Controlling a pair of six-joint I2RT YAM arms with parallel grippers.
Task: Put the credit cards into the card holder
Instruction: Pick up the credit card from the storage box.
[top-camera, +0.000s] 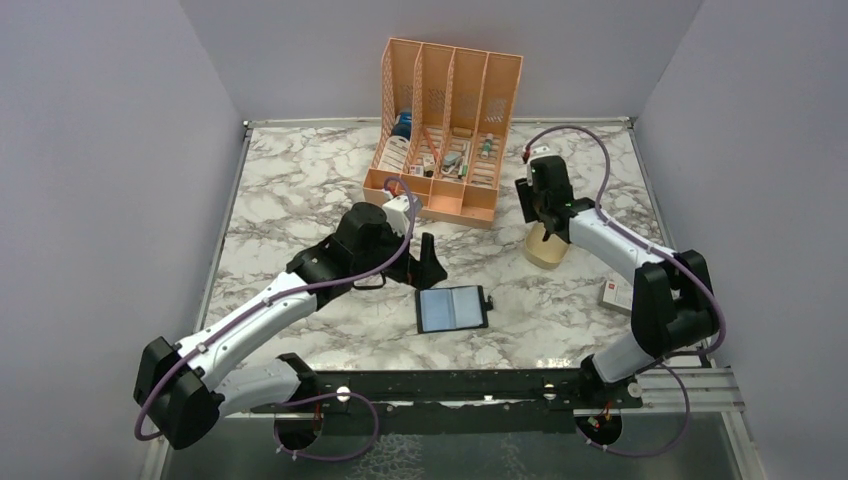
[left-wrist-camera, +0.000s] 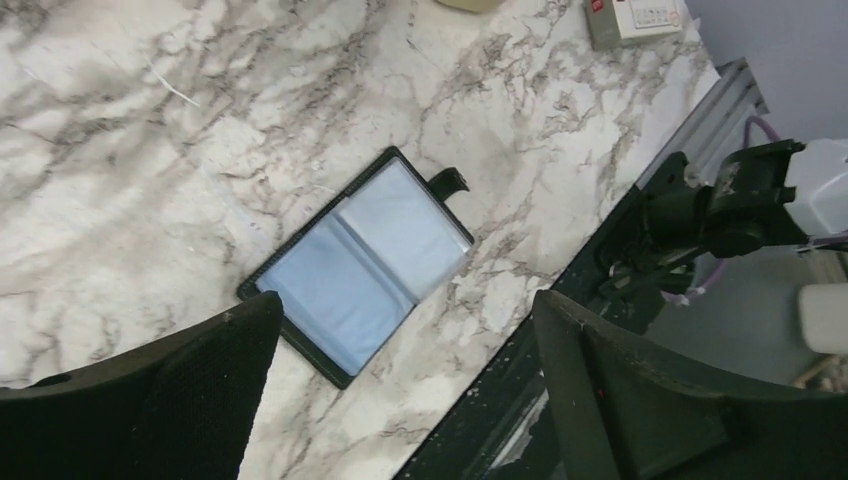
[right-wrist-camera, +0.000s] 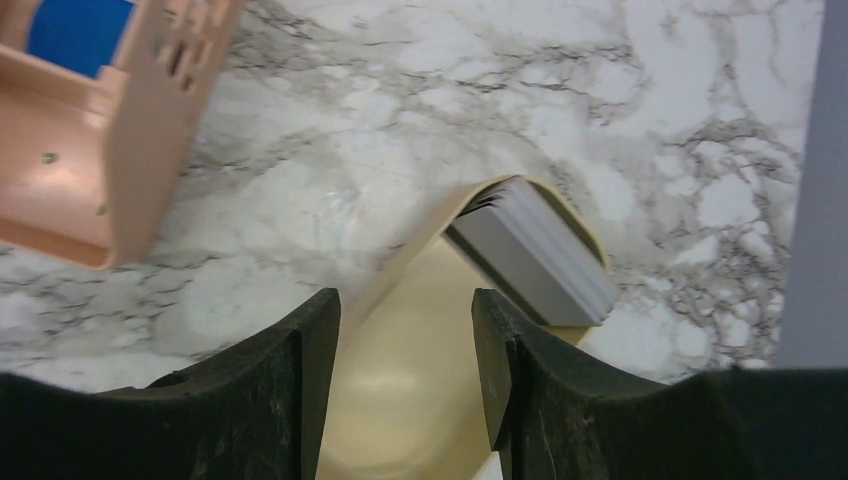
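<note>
Right wrist shows my right fingers (right-wrist-camera: 300, 380) half-open, empty, over the dish (right-wrist-camera: 410, 380); next, pinch the credit cards (right-wrist-camera: 540, 255). My left fingers (left-wrist-camera: 180, 390) gape near the open card holder (left-wrist-camera: 360, 265).

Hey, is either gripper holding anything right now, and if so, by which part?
Nothing is held. The left gripper hangs open above the card holder; the right gripper has its jaws apart over the dish, clear of the cards in it.
</note>
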